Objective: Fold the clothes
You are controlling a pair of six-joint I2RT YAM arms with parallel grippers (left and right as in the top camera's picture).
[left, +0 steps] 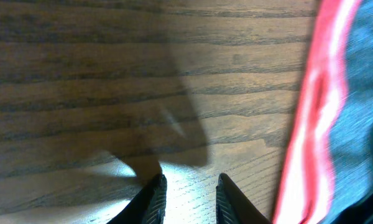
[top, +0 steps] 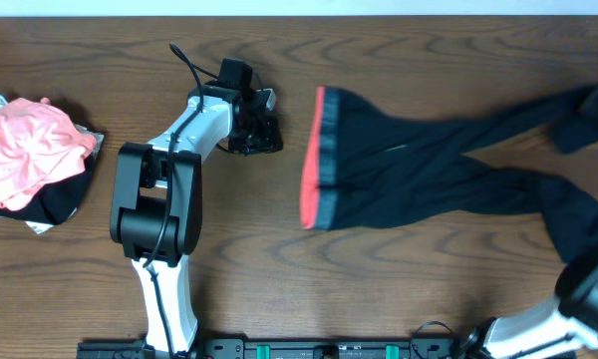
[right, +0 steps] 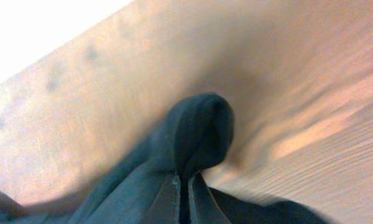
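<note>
R gripper is clamped on just a thin fold of the long black stretchy leggings w/ grey-coral waistband, so the fabric may slip out; L gripper is part-open, empty.

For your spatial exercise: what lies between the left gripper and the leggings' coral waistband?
Bare wooden table separates left gripper and leggings, per overhead and left wrist views.

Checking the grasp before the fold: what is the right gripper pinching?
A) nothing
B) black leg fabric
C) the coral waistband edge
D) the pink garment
B: the right wrist view shows the right gripper shut on a bunched fold of the black leggings.
</note>
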